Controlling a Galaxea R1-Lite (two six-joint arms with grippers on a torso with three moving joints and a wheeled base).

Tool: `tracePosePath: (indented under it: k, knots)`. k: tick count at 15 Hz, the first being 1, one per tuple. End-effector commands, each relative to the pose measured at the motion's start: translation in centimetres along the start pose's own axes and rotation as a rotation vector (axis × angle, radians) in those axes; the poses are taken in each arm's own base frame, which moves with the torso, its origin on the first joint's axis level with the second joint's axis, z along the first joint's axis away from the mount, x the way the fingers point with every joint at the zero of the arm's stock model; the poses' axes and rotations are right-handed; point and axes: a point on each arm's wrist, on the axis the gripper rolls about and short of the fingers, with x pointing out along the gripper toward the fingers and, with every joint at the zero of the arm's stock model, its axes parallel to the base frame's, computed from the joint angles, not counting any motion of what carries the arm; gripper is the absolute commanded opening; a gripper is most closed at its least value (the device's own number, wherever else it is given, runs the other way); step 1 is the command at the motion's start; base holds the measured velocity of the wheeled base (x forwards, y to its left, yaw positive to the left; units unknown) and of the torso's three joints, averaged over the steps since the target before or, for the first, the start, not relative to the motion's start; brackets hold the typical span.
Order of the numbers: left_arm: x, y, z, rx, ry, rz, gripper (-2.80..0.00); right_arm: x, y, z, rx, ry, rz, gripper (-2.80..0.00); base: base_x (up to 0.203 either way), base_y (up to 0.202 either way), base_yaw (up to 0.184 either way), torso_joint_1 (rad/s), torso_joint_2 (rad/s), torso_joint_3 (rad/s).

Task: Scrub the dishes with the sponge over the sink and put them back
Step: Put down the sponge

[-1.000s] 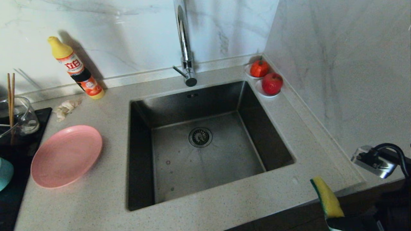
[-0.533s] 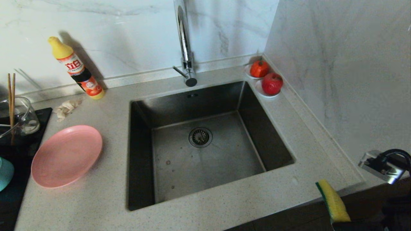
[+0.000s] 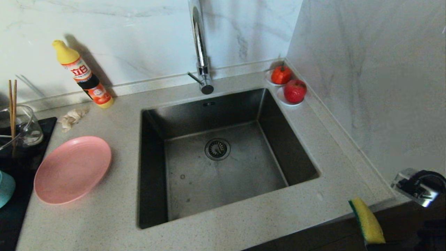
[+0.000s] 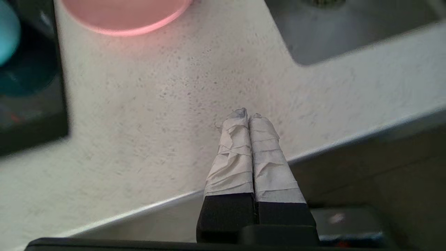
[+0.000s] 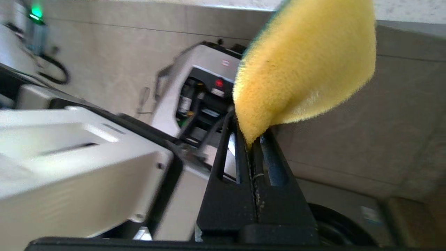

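a: which step is the robot on?

b: it looks like the start or a pause between dishes; the right gripper (image 5: 252,146) sits low by the near right corner of the counter (image 3: 104,216), off past its front edge; its fingers are pressed tight on one thin end of the sponge (image 3: 367,221); the sponge stands up, soft and yellow, with a dark green rough layer on one face.

a: and the other arm?

b: the left gripper (image 4: 248,115) hangs over the near edge of the counter; its fingers are wrapped in white tape and pressed flat together, holding nothing; the head view does not show it.

a: where are the dishes?

b: the pink plate (image 3: 72,169) lies flat on the speckled counter, left of the sink (image 3: 223,104); it is wide, shallow and smooth; the teal bowl (image 3: 6,188) peeks in at the far left on a black mat (image 3: 21,212); the thin brown chopsticks (image 3: 12,104) stand in a clear glass jug (image 3: 26,125) behind it; the sink is square, grey steel, with a round drain (image 3: 217,149) and nothing in it.

a: what should come next?

b: likely the left fingers must open and take the plate by its thin rim, then lift it over the sink; the plate looks slippery, so the grip needs care; then the sponge can come across to rub it.
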Motion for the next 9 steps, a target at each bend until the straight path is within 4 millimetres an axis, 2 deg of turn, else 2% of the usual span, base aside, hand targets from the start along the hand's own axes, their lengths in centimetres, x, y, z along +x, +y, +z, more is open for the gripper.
tracePosePath:
  k: [1,5,7,9]
  knots:
    - [0.1,0.0,-0.2,-0.040,0.003,0.008,-2.80,0.7,-0.3,-0.6,-0.038,0.026,-0.058,-2.80,0.000,0.000,0.000,0.000,0.00,0.000]
    - [0.1,0.0,-0.2,-0.041,0.004,0.009,-2.80,2.1,-0.7,-1.3,-0.099,0.073,-0.172,-2.80,0.000,0.000,0.000,0.000,0.00,0.000]
    - [0.1,0.0,-0.2,-0.041,0.004,0.009,-2.80,3.5,-0.9,-2.1,-0.134,0.137,-0.227,-2.80,0.000,0.000,0.000,0.000,0.00,0.000]
    - [0.1,0.0,-0.2,-0.041,0.004,0.010,-2.80,4.9,-1.0,-2.2,-0.142,0.115,-0.278,-2.80,0.000,0.000,0.000,0.000,0.00,0.000]
